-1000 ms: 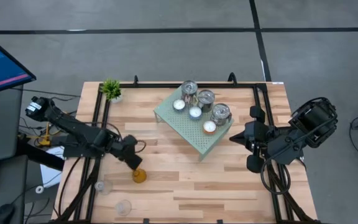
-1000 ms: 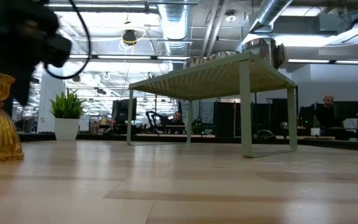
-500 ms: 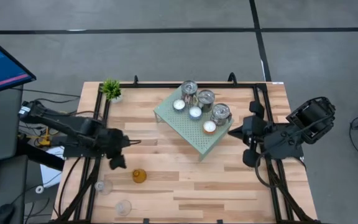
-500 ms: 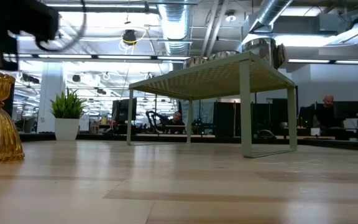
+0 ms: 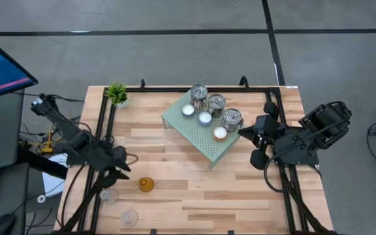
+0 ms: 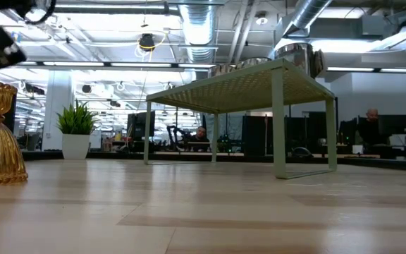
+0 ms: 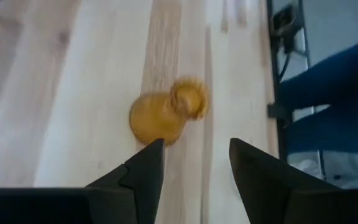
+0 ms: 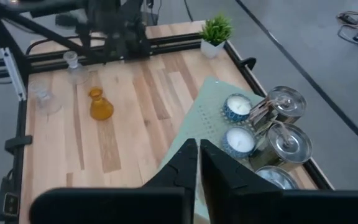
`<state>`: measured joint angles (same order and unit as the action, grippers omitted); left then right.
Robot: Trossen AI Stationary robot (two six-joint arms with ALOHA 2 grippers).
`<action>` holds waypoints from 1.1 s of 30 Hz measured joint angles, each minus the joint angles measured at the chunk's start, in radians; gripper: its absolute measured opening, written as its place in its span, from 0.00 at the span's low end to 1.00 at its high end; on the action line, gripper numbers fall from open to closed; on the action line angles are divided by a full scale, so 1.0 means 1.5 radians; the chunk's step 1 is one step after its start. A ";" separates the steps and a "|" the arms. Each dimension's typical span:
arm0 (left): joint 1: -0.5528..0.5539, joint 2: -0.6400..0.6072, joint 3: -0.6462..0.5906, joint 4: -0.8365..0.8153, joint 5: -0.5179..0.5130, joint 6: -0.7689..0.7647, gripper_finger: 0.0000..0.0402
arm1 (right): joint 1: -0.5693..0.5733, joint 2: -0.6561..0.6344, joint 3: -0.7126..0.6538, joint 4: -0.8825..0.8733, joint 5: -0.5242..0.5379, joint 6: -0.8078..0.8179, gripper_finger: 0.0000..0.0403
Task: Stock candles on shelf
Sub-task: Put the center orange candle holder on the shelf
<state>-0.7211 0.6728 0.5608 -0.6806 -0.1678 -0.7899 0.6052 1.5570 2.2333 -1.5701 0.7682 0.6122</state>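
The amber glass holder [image 5: 146, 185] stands upright on the wooden table near its left front, and also shows in the left wrist view [image 7: 166, 115]. My left gripper [image 5: 123, 168] is open and empty, just left of the holder. The mint-green shelf [image 5: 201, 137] carries three silver tins [image 5: 216, 102] and three tealights [image 5: 205, 118]. Two clear glass holders [image 5: 108, 195] stand on the table at the front left. My right gripper [image 5: 241, 134] is shut and empty, beside the shelf's right end.
A small green potted plant [image 5: 117, 93] stands at the table's far left corner. Black frame rails [image 5: 100, 130] run along the table's left and right edges. Bare wood [image 5: 201, 196] lies in front of the shelf. People and desks show in the room beyond [image 6: 372, 127].
My left gripper has drawn back from the amber holder toward the table's left edge and risen partly out of the low view. The holder stays upright in its place. My right gripper has shifted a little toward the table's far edge, beside the shelf.
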 joint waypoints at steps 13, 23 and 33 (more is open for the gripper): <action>-0.049 0.047 -0.160 0.248 -0.026 -0.055 0.66 | 0.000 0.000 0.000 0.007 0.019 0.024 0.39; -0.049 0.054 -0.205 0.303 -0.113 -0.053 0.77 | -0.009 0.001 0.000 0.025 0.013 0.024 0.58; -0.065 0.119 -0.208 0.388 -0.119 -0.035 0.77 | -0.037 0.001 0.000 0.025 0.012 0.024 0.57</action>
<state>-0.8188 0.8515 0.2485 -0.0981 -0.3469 -0.8425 0.5491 1.5578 2.2333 -1.5332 0.7856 0.6476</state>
